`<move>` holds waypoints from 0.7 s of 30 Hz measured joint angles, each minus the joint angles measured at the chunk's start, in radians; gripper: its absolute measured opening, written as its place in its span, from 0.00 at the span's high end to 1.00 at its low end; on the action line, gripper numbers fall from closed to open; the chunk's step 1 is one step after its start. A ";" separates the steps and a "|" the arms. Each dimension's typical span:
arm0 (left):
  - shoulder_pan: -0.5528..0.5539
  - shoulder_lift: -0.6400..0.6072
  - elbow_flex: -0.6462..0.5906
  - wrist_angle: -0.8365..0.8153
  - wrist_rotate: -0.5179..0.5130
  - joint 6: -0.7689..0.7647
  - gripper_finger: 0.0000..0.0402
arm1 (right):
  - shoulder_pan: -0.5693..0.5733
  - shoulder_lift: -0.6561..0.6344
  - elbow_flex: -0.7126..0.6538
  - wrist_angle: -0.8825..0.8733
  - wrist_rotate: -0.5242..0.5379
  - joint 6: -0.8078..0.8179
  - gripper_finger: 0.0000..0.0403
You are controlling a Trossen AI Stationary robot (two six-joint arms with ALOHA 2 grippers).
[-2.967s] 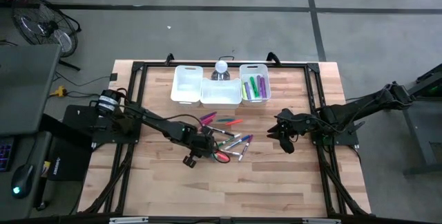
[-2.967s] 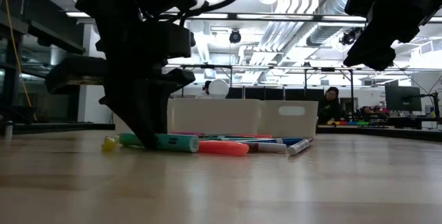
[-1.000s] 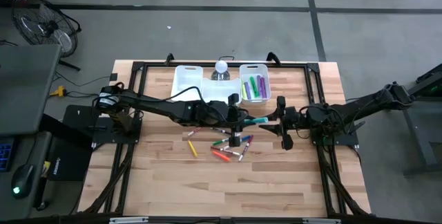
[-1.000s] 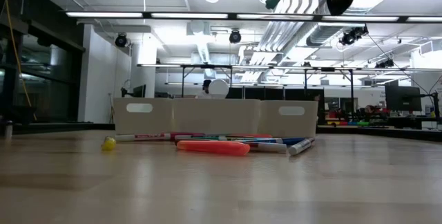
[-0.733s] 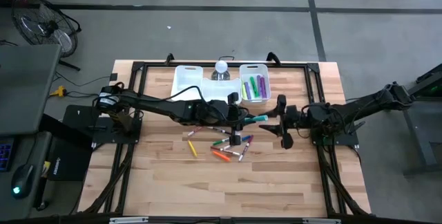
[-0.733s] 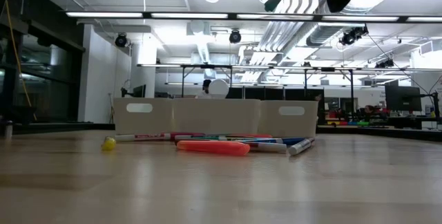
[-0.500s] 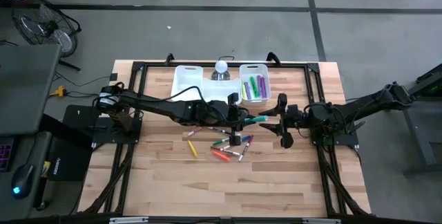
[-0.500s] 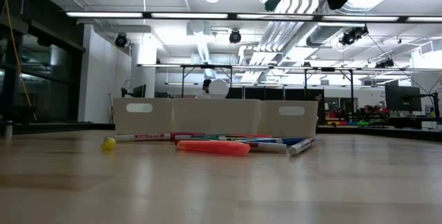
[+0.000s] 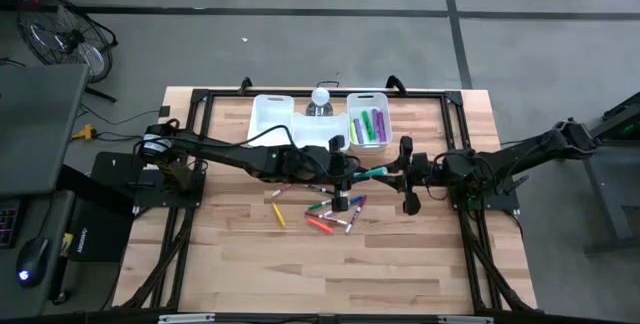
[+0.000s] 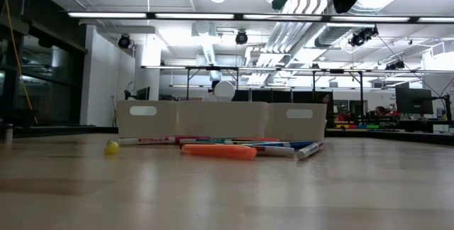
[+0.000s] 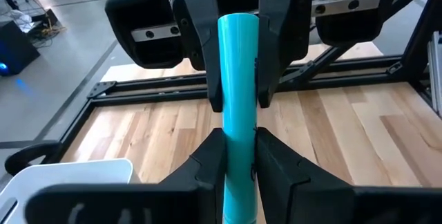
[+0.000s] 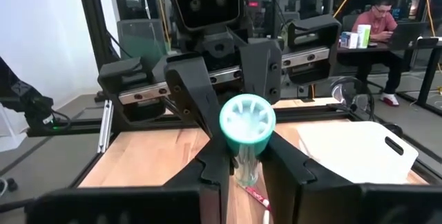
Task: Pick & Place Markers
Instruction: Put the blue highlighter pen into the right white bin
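A teal marker (image 9: 373, 172) hangs level in the air over the table's middle, between my two grippers. My left gripper (image 9: 352, 171) reaches in from the left and is shut on the marker's left part. My right gripper (image 9: 396, 172) faces it from the right and is shut on the right part. Several loose markers (image 9: 335, 209) lie on the wood below, with a yellow one (image 9: 280, 214) apart to the left. In the low view the loose markers (image 10: 220, 150) lie in front of the bins, and both grippers show only as dark shapes at the top edge. My left gripper pinches the teal marker's barrel (image 11: 238, 124) between its two fingers (image 11: 207, 162). It comes level from the table's left, fingers lying along the marker. The marker is lifted clear and sticks straight out ahead. My right gripper has the ribbed cap end (image 12: 247, 122) between its two fingers (image 12: 210, 165). It comes level from the table's right, fingers along the marker. In the left wrist view its fingers (image 11: 207, 58) close on both sides of the barrel.
Three white bins stand at the far edge: an empty left one (image 9: 272, 122), a middle one (image 9: 318, 136), and a right one (image 9: 368, 124) holding purple and green markers. A white bulb (image 9: 320, 97) stands behind them. A black frame (image 9: 200, 144) rims the table. People sit in the room beyond.
My right gripper has edged a little toward the table's left, closer to my left gripper, along the teal marker. The marker stays level in the air, and the loose markers on the table have not moved.
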 joint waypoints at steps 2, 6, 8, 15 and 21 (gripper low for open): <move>0.000 -0.001 0.000 0.002 0.000 -0.003 0.85 | 0.000 0.000 0.000 0.008 -0.002 0.002 0.87; 0.000 -0.001 0.000 0.002 0.008 0.010 0.76 | 0.000 0.000 0.000 0.005 -0.014 0.028 0.87; -0.001 0.000 0.000 -0.004 0.006 0.020 0.71 | 0.000 0.000 0.000 -0.005 -0.014 0.046 0.87; 0.000 -0.009 0.000 -0.067 -0.050 0.046 0.62 | 0.000 0.000 0.000 -0.024 0.032 0.049 0.87; 0.000 -0.018 0.000 -0.160 -0.112 0.064 0.61 | 0.000 0.000 0.001 -0.102 0.078 0.083 0.87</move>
